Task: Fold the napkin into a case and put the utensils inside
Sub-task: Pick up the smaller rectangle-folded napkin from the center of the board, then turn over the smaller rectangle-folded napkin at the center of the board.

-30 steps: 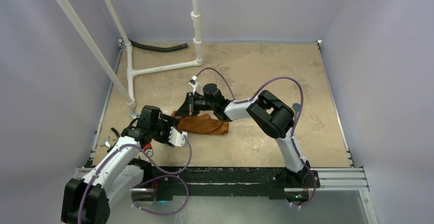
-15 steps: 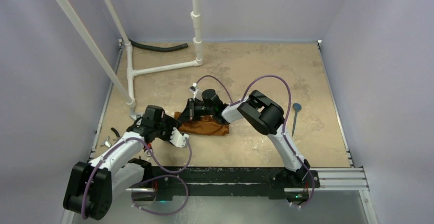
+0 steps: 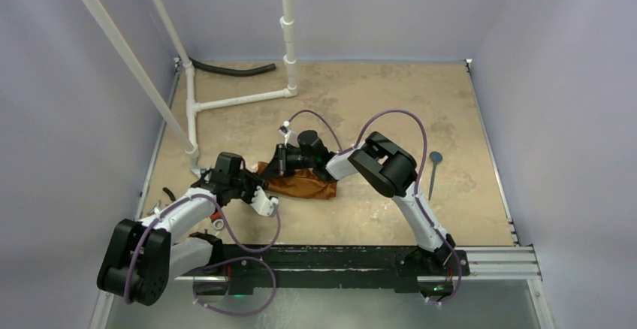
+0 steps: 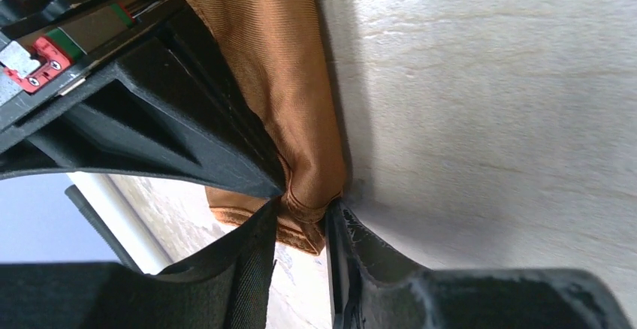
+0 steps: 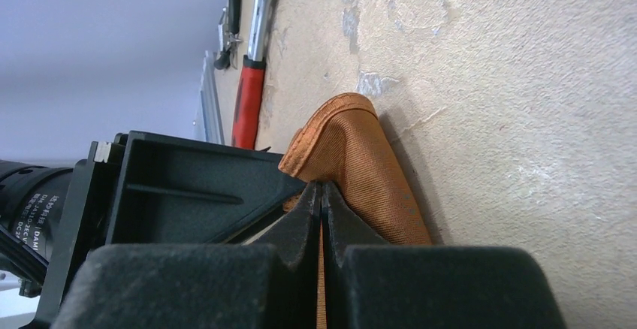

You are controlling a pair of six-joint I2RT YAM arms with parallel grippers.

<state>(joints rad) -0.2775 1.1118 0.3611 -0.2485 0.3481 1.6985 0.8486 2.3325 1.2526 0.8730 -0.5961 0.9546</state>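
1. top external: the napkin [image 3: 304, 185] lies bunched on the table [image 3: 375, 96], left of centre, not yet a case.
2. left gripper [image 4: 304, 207] pinches its left end; right gripper [image 5: 321, 192] is clenched on a fold.
3. teal-ended utensil [image 3: 434, 167] lies well apart to the right; folding and loading remain.

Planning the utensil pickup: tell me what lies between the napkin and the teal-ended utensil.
Top view: the right arm's elbow sits between the napkin and the teal-ended utensil.
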